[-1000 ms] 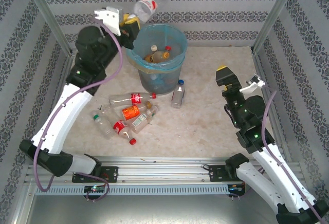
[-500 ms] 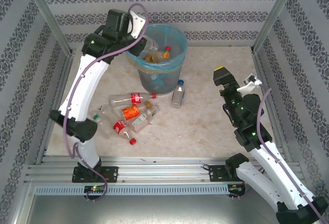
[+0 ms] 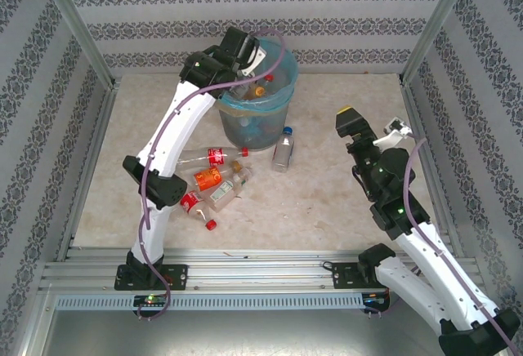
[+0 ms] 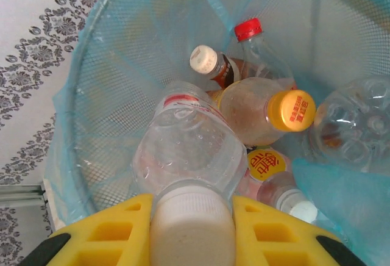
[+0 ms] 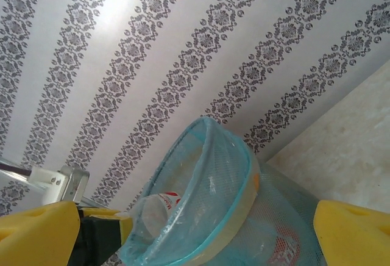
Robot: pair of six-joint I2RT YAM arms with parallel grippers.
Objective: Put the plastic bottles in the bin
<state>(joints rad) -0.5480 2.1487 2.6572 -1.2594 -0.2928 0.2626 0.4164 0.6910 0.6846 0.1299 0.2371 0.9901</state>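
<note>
Left wrist view: looks straight down into the bin [image 4: 91,101]; shows the left gripper [image 4: 192,232] pinched narrow on the white-capped end of a clear bottle [image 4: 189,150], with the body pointing down inside the rim, just above the bottles already dropped [image 4: 268,116]; reads as the release step.

To do it well: hold centred over the mouth, well inside the light-blue liner [image 4: 341,186]; spread the jaws fully and only then lift straight up, so as not to drag the cap or snag the liner; avoid any sideways swing, lest the wrist knock the rim and tip the bin; expect the bottle to roll off the round shoulders beneath, so let go low rather than high.

Top external view: places the left gripper [image 3: 245,55] over the left rim of the bin [image 3: 261,126], at the far side of the table [image 3: 327,201]; shows the right gripper [image 3: 353,123] spread wide and holding nothing, well to the right of the bin; leaves a cluster of loose bottles [image 3: 214,178] lying near-left of the bin, plus one blue-capped bottle [image 3: 283,148] lying just beside its near side; so plenty left to fetch.
</note>
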